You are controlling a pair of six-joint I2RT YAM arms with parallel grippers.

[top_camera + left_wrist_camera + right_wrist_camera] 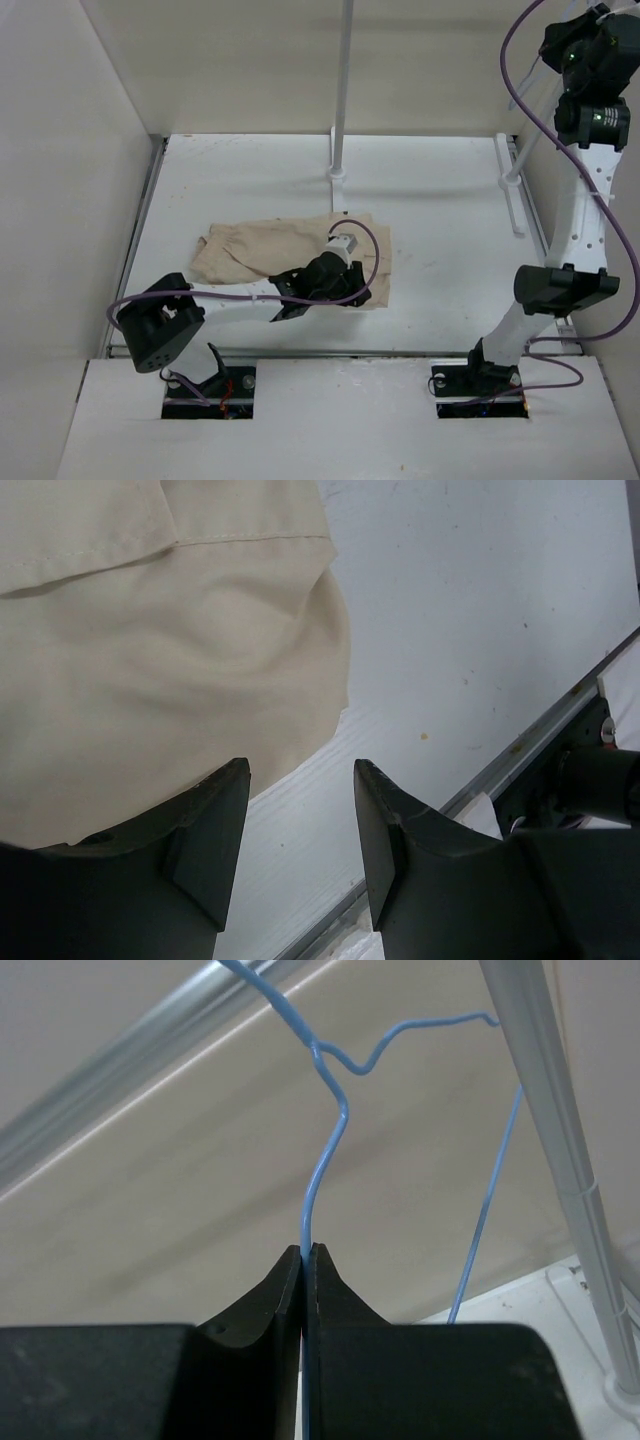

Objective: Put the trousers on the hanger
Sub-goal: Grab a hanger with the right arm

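The beige trousers (265,252) lie crumpled on the white table, left of centre. My left gripper (288,303) is low over their near edge, open and empty. In the left wrist view the trousers (150,650) fill the upper left, and bare table shows between the fingers of the gripper (300,775). My right arm (585,50) is raised high at the back right; its fingers are hard to make out in the top view. In the right wrist view the right gripper (307,1252) is shut on the thin blue wire of the hanger (325,1150), which rises to a bent hook.
A white upright rack pole (342,90) stands at the back centre on its base (337,175). A second pole (560,1160) and a bar (130,1055) are close to the hanger. A metal rail (520,745) runs along the table's near edge. Walls enclose both sides.
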